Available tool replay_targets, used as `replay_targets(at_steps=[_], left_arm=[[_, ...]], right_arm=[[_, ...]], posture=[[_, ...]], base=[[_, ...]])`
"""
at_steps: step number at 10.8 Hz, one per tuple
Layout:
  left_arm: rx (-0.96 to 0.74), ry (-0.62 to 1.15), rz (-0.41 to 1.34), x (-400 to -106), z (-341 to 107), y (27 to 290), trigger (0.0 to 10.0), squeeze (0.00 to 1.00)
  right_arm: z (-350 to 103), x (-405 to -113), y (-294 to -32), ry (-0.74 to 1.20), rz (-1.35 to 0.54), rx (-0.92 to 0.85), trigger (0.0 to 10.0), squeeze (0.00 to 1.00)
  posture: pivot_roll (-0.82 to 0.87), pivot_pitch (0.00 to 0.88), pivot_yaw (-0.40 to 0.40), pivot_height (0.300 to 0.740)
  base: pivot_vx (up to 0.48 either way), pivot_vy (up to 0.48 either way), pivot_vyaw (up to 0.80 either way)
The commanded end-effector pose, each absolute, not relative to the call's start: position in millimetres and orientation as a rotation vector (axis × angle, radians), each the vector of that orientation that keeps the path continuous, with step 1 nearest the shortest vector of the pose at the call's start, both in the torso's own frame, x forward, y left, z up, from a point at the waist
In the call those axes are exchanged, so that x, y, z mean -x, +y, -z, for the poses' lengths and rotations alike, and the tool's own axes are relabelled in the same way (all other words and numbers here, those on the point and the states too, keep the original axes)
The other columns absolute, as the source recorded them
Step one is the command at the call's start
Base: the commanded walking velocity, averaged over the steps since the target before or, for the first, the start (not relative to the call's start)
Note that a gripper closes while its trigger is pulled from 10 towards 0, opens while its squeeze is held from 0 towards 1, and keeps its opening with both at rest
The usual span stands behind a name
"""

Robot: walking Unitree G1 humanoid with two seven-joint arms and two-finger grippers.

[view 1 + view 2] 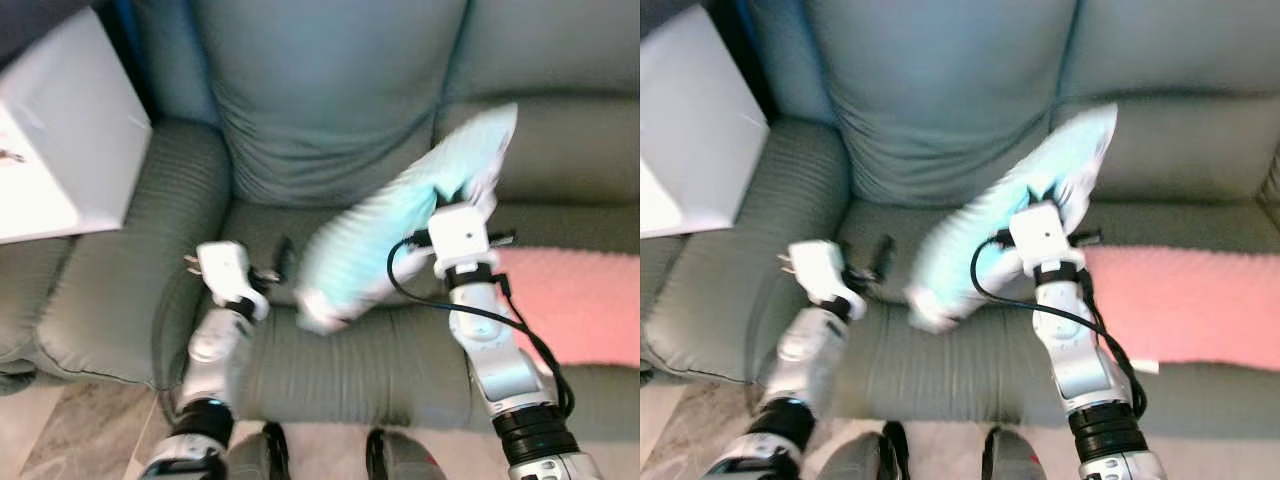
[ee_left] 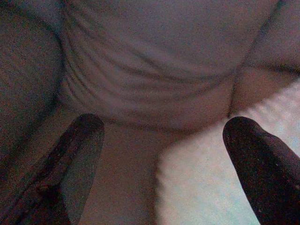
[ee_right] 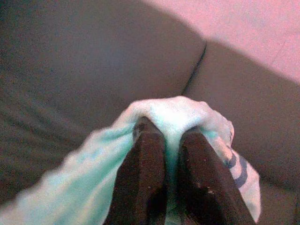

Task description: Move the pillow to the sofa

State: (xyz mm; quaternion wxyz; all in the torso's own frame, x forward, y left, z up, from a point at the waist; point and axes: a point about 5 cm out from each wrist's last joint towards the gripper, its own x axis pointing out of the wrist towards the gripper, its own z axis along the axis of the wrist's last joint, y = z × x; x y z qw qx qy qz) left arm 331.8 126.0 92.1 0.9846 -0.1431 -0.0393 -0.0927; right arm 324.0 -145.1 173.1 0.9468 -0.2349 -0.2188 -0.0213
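Note:
A pale turquoise ribbed pillow (image 1: 390,225) hangs tilted over the grey-green sofa seat (image 1: 300,360), its lower corner close to the cushion. My right gripper (image 3: 171,140) is shut on the pillow's edge, the fabric (image 3: 173,110) bunched between the two fingers. My left gripper (image 1: 278,262) stands open just left of the pillow's lower end, above the seat; one of its fingers (image 2: 260,164) overlaps the pillow (image 2: 211,178) in the left wrist view, and I cannot tell whether it touches it.
A large back cushion (image 1: 330,90) leans against the sofa back. A pink pillow (image 1: 580,300) lies on the seat to the right. A white box-like object (image 1: 60,140) stands over the left armrest (image 1: 120,270).

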Motion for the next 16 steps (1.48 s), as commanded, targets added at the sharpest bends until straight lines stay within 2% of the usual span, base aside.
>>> replay_targets(at_steps=[1, 7, 9, 12, 13, 16], left_arm=[[0.270, -0.095, 0.165, -330.0, -94.4, 132.4, 10.0, 0.00], [0.269, -0.095, 0.162, -334.3, -102.2, 130.1, 10.0, 0.00], [0.268, -0.087, 0.171, -333.2, -101.3, 127.3, 10.0, 0.00], [0.285, -0.051, 0.190, -330.5, -95.8, 120.4, 10.0, 0.00], [0.321, 0.023, 0.229, -330.7, -89.9, 111.9, 10.0, 0.00], [0.348, 0.306, 0.350, -319.8, -54.2, 92.0, 10.0, 0.00]], right_arm=[[-180.3, -318.7, -141.8, -0.505, 0.035, 0.477, 10.0, 1.00], [-175.1, -324.4, -143.1, -0.472, 0.047, 0.471, 10.0, 1.00], [-161.9, -329.5, -161.6, -0.326, 0.140, 0.360, 10.0, 1.00], [-125.8, -321.9, -186.7, -0.105, 0.165, 0.337, 10.0, 1.00], [-112.7, -316.9, -198.0, 0.009, 0.145, 0.389, 10.0, 1.00], [-94.8, -307.7, -237.7, 0.229, 0.277, 0.377, 10.0, 1.00]], posture=[[-0.15, 0.117, 0.077, 0.740], [-0.14, 0.101, 0.085, 0.740], [-0.14, 0.105, 0.084, 0.740], [-0.16, 0.112, 0.083, 0.740], [-0.16, 0.115, 0.079, 0.740], [-0.18, 0.116, 0.076, 0.740]], base=[[0.000, 0.000, 0.00], [0.000, 0.000, 0.00], [0.000, 0.000, 0.00], [0.000, 0.000, 0.00], [0.000, 0.000, 0.00], [0.000, 0.000, 0.00]])
